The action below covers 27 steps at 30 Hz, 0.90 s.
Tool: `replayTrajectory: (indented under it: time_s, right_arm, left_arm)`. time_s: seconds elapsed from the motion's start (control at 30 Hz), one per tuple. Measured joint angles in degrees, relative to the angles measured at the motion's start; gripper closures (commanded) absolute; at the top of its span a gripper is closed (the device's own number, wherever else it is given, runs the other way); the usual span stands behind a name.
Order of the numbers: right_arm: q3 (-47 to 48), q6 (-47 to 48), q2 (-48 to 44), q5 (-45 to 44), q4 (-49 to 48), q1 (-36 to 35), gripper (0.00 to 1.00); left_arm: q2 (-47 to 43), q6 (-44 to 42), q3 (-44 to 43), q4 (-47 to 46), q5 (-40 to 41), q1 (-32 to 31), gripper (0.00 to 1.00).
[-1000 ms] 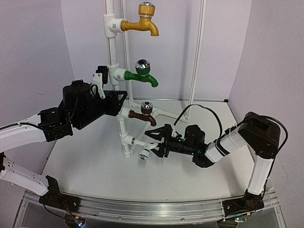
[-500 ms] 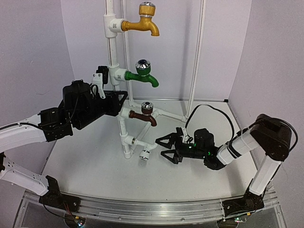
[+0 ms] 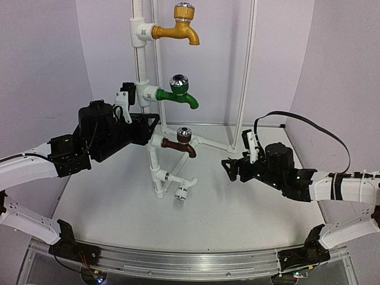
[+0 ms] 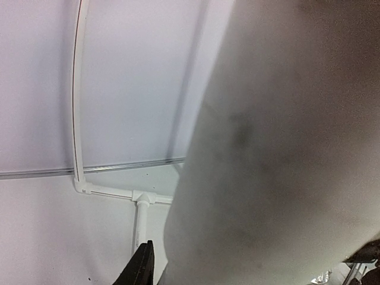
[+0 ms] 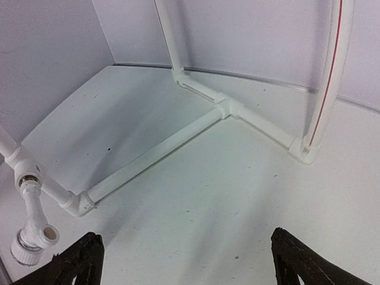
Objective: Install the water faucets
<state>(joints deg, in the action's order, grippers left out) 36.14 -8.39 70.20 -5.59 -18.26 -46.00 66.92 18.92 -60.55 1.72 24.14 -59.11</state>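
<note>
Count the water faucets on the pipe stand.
4: yellow faucet at the top, green faucet below it, brown faucet lower, white faucet lowest. None appears hidden.

Faucets (image 3: pixel 181 95) glossy plastic, chrome-shiny knob tops (image 3: pixel 179 79); pipes (image 3: pixel 139 65) smooth white plastic; table (image 3: pixel 119 202) matt white.

the white faucet (image 3: pixel 180 190) hangs knob-down off the lowest fitting (image 3: pixel 159 174); our right gripper (image 3: pixel 229 168) hovers well apart, toward the table's (image 3: pixel 107 214) right edge.

A white pipe frame (image 3: pixel 140 65) with T-fittings (image 3: pixel 141 29) stands upright on the white table (image 3: pixel 119 208) between pale lilac walls (image 3: pixel 41 59).
</note>
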Motion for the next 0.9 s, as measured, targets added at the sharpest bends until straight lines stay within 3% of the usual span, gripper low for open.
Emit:
replayTrajectory:
  time_s: [0.2, 0.53, 0.73, 0.9]
  right_arm:
    - [0.8, 20.0, -1.5, 5.5, 5.3, -0.6, 0.02]
    - [1.4, 54.3, 2.0, 7.2, 1.3, -14.5, 0.05]
    - [3.6, 69.7, 11.7, 4.1, -1.4, -16.6, 0.06]
    - [4.2, 75.5, 15.8, 2.8, -6.3, -17.4, 0.07]
  left_arm:
    - [0.2, 0.0, -0.1, 0.0, 0.0, 0.0, 1.00]
    - [0.2, -0.1, -0.1, -0.1, 0.0, 0.0, 1.00]
    - [0.2, -0.1, -0.1, -0.1, 0.1, 0.0, 1.00]
    - [0.2, -0.1, -0.1, -0.1, 0.1, 0.0, 1.00]
